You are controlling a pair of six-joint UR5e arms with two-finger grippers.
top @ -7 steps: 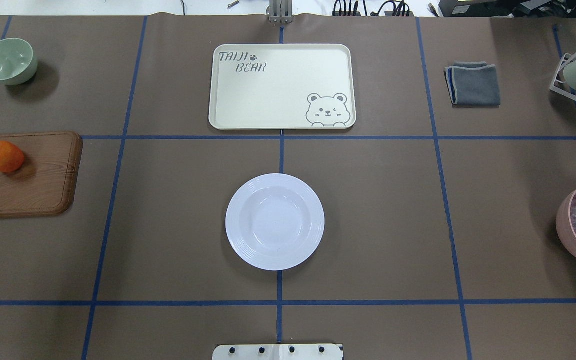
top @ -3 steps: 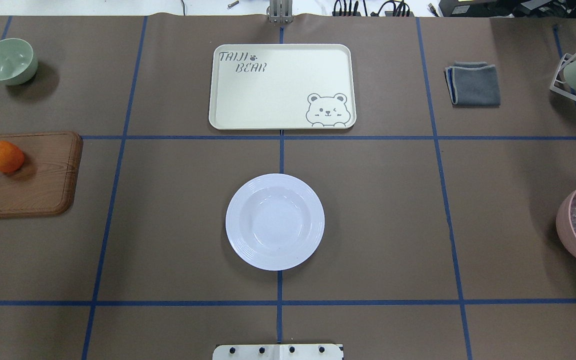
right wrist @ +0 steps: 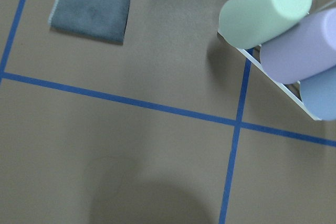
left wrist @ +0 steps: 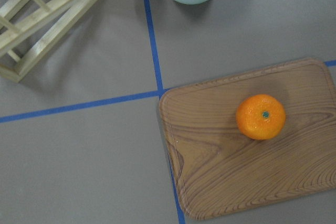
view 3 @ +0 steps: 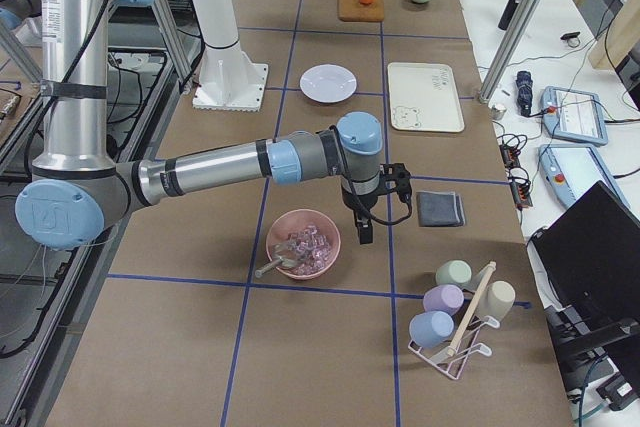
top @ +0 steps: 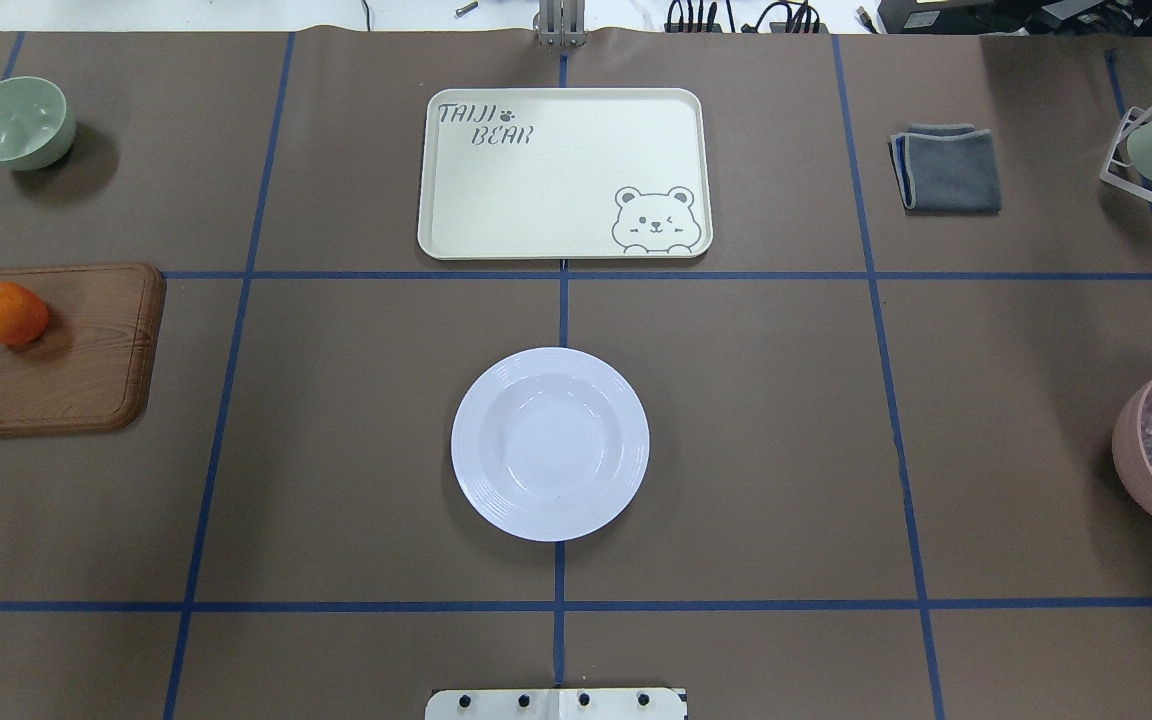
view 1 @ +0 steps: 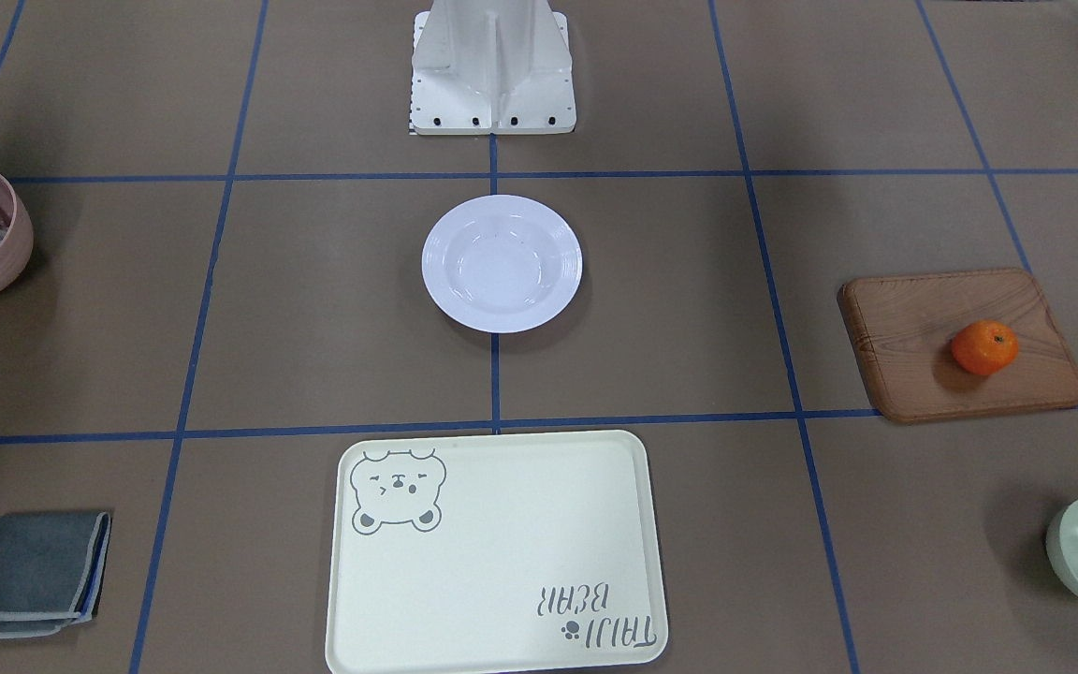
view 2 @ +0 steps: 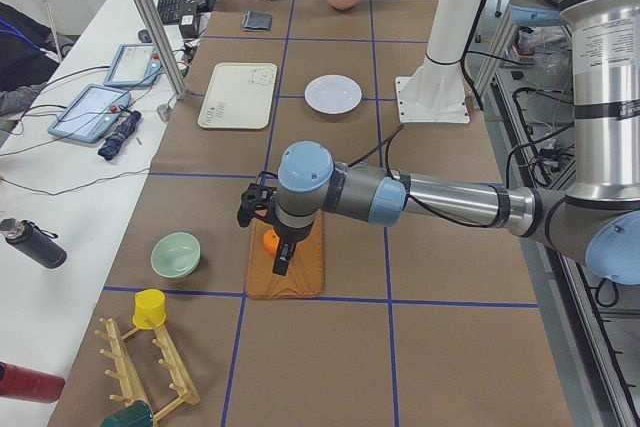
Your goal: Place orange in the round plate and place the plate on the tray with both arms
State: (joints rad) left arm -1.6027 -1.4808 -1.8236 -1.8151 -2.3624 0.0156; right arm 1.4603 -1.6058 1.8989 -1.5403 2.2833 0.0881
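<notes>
Overhead, shows just the small round orange [top: 8, 313] on the brown wooden board [top: 76, 370] and the glossy white round plate [top: 471, 443] short of the cream rectangular tray [top: 556, 170]; sidelong, catches left gripper [view 2: 282, 265] over the board, right gripper [view 3: 365, 234] beside the pink bowl [view 3: 272, 245], jaws unreadable.

Over the last second no change shows from overhead: the orange [top: 8, 313], the plate [top: 550, 444] and the tray [top: 556, 180] lie exactly where they were.

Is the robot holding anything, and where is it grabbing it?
Nothing seems held. The small bright orange fruit lies free on the brown wooden board, and the glossy white round plate sits untouched.
</notes>
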